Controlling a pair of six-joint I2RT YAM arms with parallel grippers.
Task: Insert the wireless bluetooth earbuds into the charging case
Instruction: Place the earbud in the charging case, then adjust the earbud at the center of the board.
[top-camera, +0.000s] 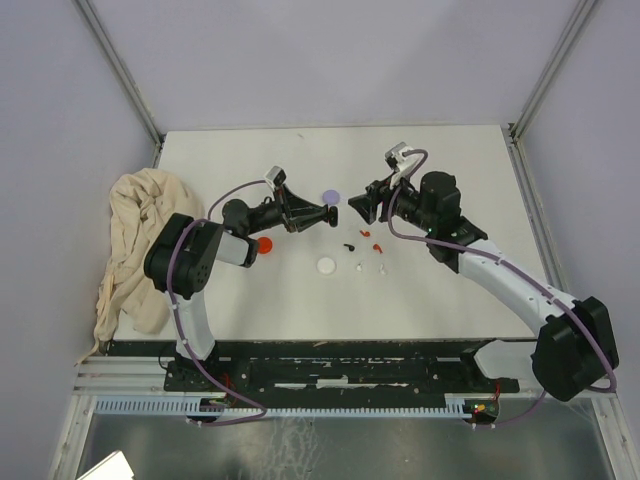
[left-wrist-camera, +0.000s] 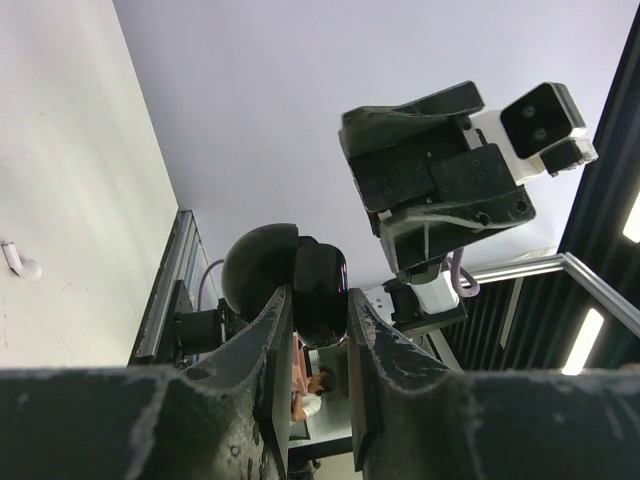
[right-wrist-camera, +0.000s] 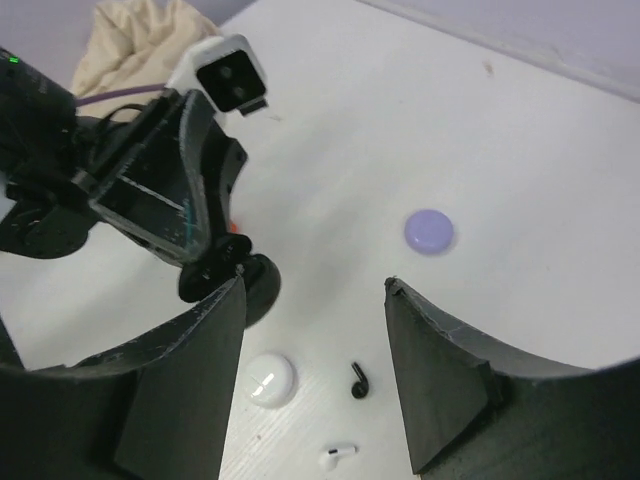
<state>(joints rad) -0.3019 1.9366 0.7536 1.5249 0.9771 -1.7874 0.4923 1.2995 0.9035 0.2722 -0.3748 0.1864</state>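
From above, the left gripper (top-camera: 326, 213) is pressed together on a black case (top-camera: 332, 214), holding it off the table (top-camera: 450, 310) near the middle. The right gripper (top-camera: 357, 203) faces it just beside, its jaws spread with nothing between them. Three more round cases lie on the table as flat discs: a lilac case (top-camera: 331, 196) behind the two grippers, a red case (top-camera: 265, 245) just beside the left arm, and a white case (top-camera: 326, 266) nearer the bases. What they hold cannot be told. Loose on the bare table to the right of the white case lie a black earbud (top-camera: 349, 245), red earbuds (top-camera: 376, 245) and white earbuds (top-camera: 381, 268), each a tiny stemmed piece. A crumpled cream cloth (top-camera: 135, 250) drapes over the table's left edge. The left wrist view shows the black case clamped between both fingers (left-wrist-camera: 262, 350) — a rounded matt half and a glossy half side by side, its inside hidden. One of the white earbuds lies on the table at the far left. In the right wrist view the spread fingers (right-wrist-camera: 440, 370) frame the lilac case, the black earbud with its curved stem, one of the white earbuds and the white case, all apart from one another. The white case has a faint mark on its lid, too small to read.
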